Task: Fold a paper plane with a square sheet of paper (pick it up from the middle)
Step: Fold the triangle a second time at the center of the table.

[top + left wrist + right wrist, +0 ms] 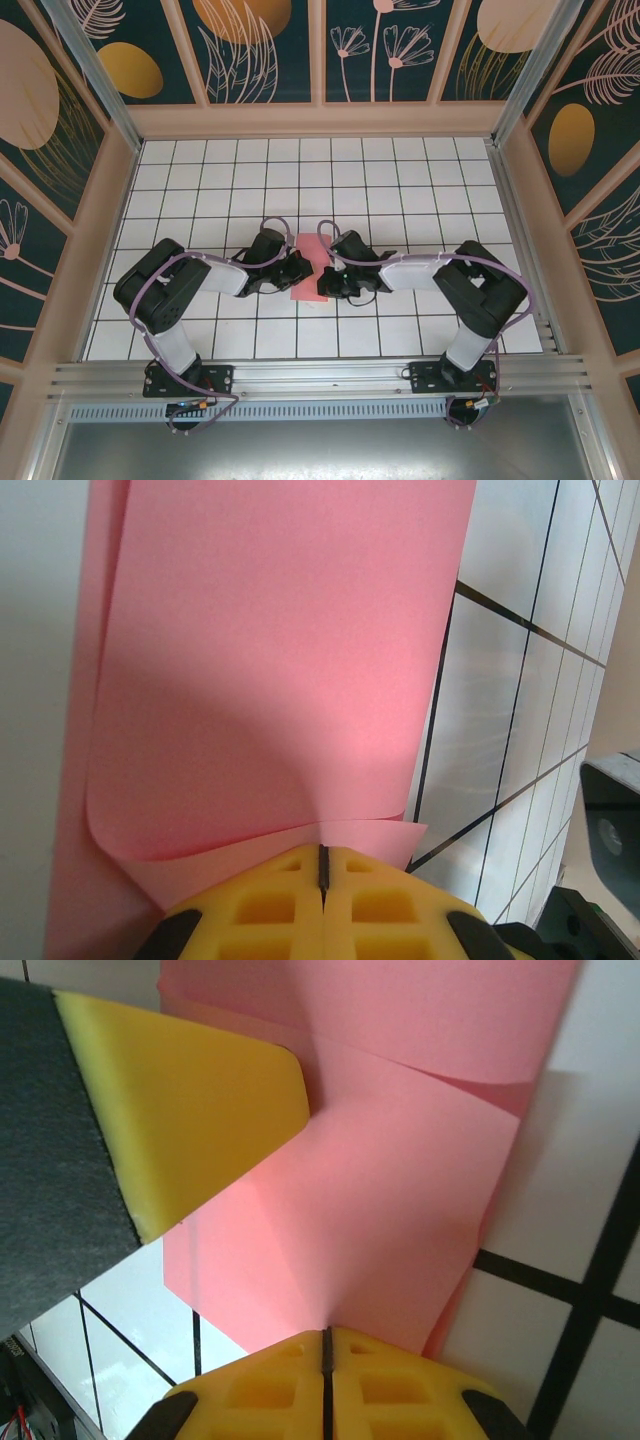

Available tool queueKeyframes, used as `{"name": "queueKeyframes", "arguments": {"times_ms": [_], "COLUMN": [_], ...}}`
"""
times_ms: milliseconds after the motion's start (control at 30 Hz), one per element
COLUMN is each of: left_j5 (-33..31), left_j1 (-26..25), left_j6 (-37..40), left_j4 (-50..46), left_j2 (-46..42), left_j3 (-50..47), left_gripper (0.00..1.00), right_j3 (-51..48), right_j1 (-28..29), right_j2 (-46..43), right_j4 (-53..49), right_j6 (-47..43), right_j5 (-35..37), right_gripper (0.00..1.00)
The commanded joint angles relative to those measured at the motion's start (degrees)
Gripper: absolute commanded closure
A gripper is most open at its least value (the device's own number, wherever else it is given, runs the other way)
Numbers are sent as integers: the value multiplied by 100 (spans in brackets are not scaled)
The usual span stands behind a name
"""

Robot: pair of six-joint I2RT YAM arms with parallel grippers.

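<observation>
Square sheet of paper (311, 272) lies part-folded at the middle of the worktop (200, 180). Right gripper is opening while left gripper clamps a flap, likely forming a crease.

The top camera sits high above and behind the pink paper (308, 285) and looks down, so the paper is small and far away. The left wrist camera sits just behind the left gripper (322, 855), very close to the paper, and the right wrist camera sits behind the right gripper (327, 1335) on the paper's other side. All three views share the pink paper.
</observation>
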Motion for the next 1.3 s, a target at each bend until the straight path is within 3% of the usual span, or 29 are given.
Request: {"name": "queueKeyframes", "arguments": {"times_ms": [0,533,1267], "left_j5": [-118,-96,-164], "left_j1": [13,6,12], "left_j6": [122,131,152], "left_j4": [-314,-314,-323], "left_j2": [131,148,180], "left_j3": [-99,-73,-125], "left_gripper": [100,100,100], "right_j3": [194,486,-611], "right_j1": [48,308,33], "right_j2": [-318,199,-245], "right_j4": [-437,-857,13], "right_j6": [-184,-265,323], "right_j5": [129,626,-22], "right_gripper": [89,89,88]}}
